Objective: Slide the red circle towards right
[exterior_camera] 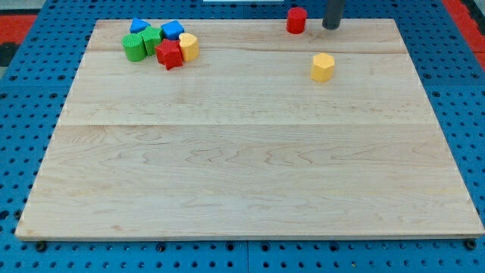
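Note:
The red circle [295,20] is a short red cylinder standing at the top edge of the wooden board [250,174], right of centre. My tip [331,27] is the lower end of a dark rod at the view's top, just to the right of the red circle, with a small gap between them. A yellow hexagonal block [322,67] lies below the tip, further down the board.
A cluster sits at the top left: a blue block [139,26], a green cylinder [134,47], a green block [151,38], another blue block [173,29], a red star-shaped block [170,54] and a yellow block [189,46]. Blue pegboard surrounds the board.

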